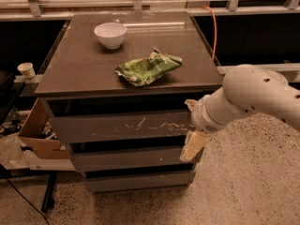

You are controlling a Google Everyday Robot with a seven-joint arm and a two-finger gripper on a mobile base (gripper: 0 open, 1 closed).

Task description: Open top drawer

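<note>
The top drawer (122, 125) is a wide grey-brown handleless front under the cabinet top, with pale scratch marks right of its centre. It appears closed, flush with the two narrower fronts below. My gripper (192, 145) hangs at the end of the white arm (253, 97), which reaches in from the right. It is in front of the cabinet's right end, at the lower right corner of the top drawer and over the second drawer front. I cannot tell whether it touches the drawer.
On the cabinet top (79, 69) stand a white bowl (110, 34) and a crumpled green snack bag (147, 68). A cardboard box (37, 135) and a paper cup (26, 70) are at the left. An orange cable (213, 29) hangs behind. Speckled floor lies to the right.
</note>
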